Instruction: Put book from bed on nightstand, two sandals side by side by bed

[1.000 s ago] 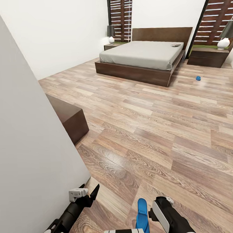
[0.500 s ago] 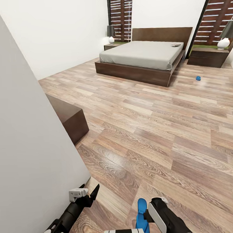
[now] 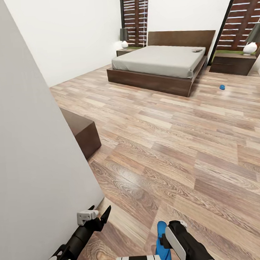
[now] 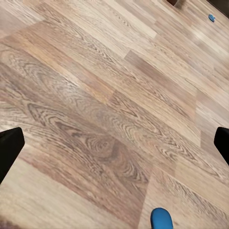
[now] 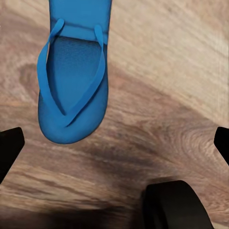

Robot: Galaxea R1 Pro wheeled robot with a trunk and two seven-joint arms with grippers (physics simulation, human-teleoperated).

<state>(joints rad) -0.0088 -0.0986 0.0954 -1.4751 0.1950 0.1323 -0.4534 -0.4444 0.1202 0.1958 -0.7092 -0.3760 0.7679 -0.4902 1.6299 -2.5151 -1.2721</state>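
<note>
You had the right hand wide open, empty, over the near sandal at bottom centre. Best to centre on it before closing. Left hand open, empty.

Camera shifts slightly: near wall covers more of the view, hiding more of the dark dresser. Right arm sits a bit further left than a second ago.
</note>
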